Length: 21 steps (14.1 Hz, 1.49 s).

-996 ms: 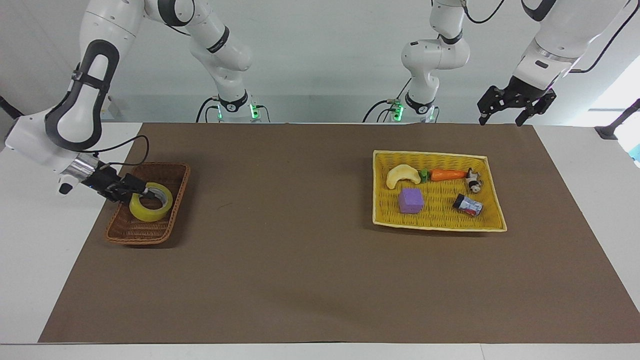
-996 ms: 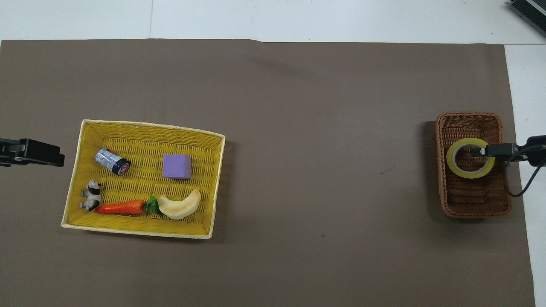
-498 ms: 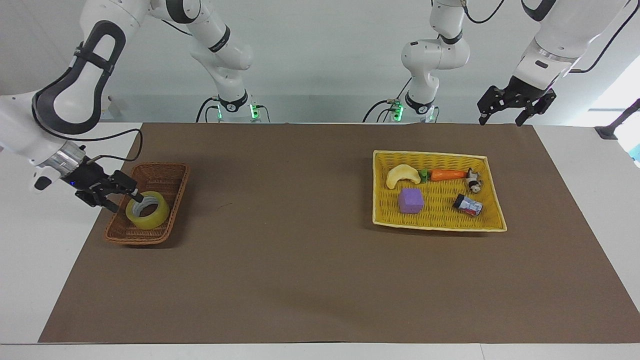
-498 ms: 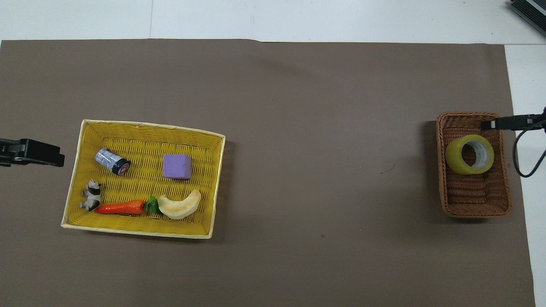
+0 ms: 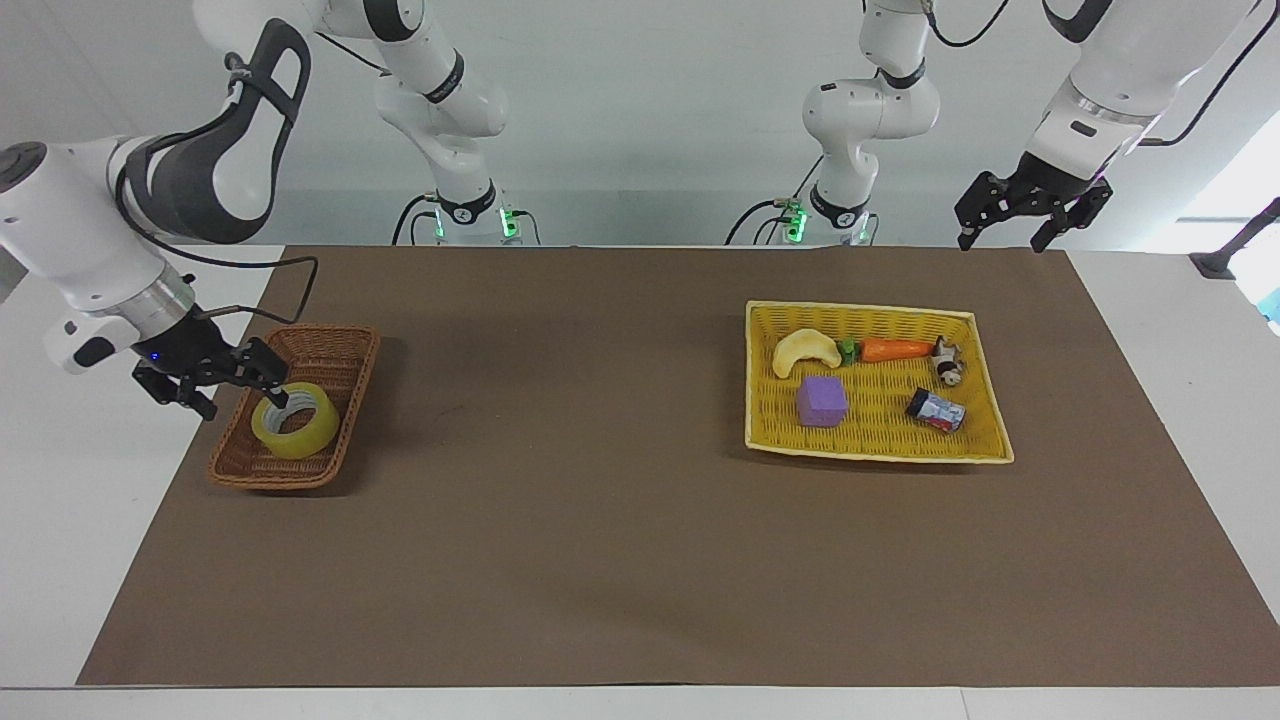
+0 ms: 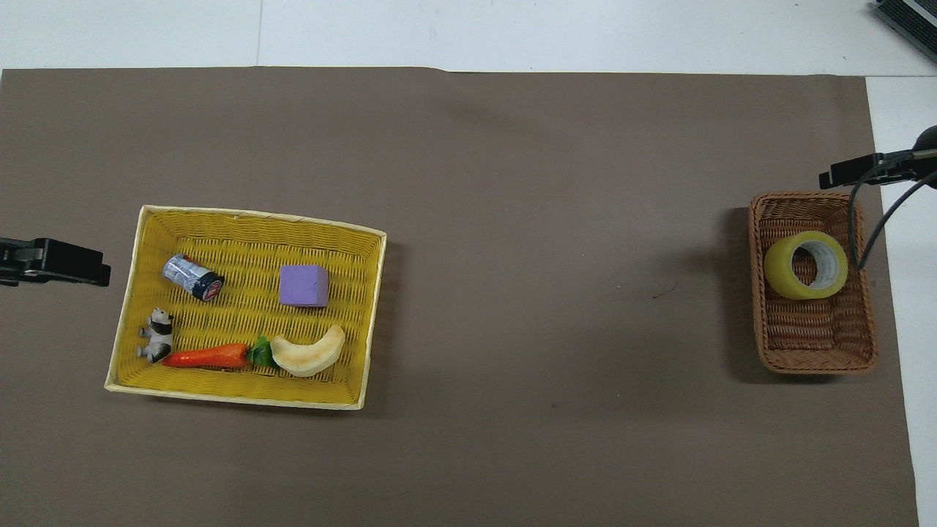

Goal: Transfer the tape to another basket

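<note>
**A:** Where's the tape (image 5: pixel 296 421)?

**B:** In the dark wicker basket (image 5: pixel 330 355), at the mat's (image 5: pixel 600 500) three o'clock end, reading the clock off the overhead view. It lies in the basket's twelve o'clock half, and nothing is gripping it.

**A:** Why is the right gripper (image 5: pixel 246 405) hanging there?

**B:** My guess is the drop is done. Its fingers (image 5: pixel 283 399) are spread wide around nothing. In the facing view one tip crosses the roll's upper rim, but the overhead view shows the gripper clear of it, up over the basket's twelve o'clock rim.

**A:** And the other arm?

**B:** It waits. The left gripper (image 5: pixel 1003 246) is up over the mat's nine o'clock end, just beside the yellow woven tray (image 5: pixel 880 425), with its fingers parted and empty.

**A:** Which way does the roll point?

**B:** It's a short, wide ring with no real long axis, only the line through its hole. That opening faces mostly upward and looks tipped a little toward three o'clock, showing the pale core. I'd say it is propped on the weave or the basket wall and not lying flat.
</note>
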Each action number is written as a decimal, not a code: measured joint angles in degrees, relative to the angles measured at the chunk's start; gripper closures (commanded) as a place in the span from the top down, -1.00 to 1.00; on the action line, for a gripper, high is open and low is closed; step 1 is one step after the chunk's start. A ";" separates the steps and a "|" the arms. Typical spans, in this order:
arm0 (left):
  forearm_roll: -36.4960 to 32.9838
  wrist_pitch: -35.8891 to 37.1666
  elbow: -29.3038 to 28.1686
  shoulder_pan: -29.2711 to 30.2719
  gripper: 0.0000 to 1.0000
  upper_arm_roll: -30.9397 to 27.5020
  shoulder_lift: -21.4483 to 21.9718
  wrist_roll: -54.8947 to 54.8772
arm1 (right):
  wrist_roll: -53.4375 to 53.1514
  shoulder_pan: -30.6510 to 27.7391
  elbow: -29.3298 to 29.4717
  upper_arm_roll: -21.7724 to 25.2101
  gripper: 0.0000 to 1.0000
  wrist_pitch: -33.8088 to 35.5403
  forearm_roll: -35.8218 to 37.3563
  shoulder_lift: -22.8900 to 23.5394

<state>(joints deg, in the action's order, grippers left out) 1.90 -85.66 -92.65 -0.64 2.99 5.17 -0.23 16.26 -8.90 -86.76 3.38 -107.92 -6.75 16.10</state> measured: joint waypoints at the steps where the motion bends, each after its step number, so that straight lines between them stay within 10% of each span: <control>1: 0.00 0.00 0.00 0.00 1.00 0.00 0.00 0.00 | -3.93 1.50 0.00 -0.05 1.00 0.88 1.36 -1.01; 9: 0.00 0.00 0.00 0.00 1.00 -0.02 0.00 0.00 | -25.99 10.84 0.08 -0.19 1.00 10.25 5.39 -9.30; 21: 0.00 0.00 0.00 0.00 1.00 -0.02 0.00 0.00 | -27.02 10.96 -1.47 -2.21 1.00 18.04 8.53 -20.06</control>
<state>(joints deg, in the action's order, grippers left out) 1.90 -85.65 -92.65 -0.64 2.97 5.17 -0.23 -10.76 2.05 -88.23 1.17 -89.88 1.78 -3.96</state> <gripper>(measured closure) 0.000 0.000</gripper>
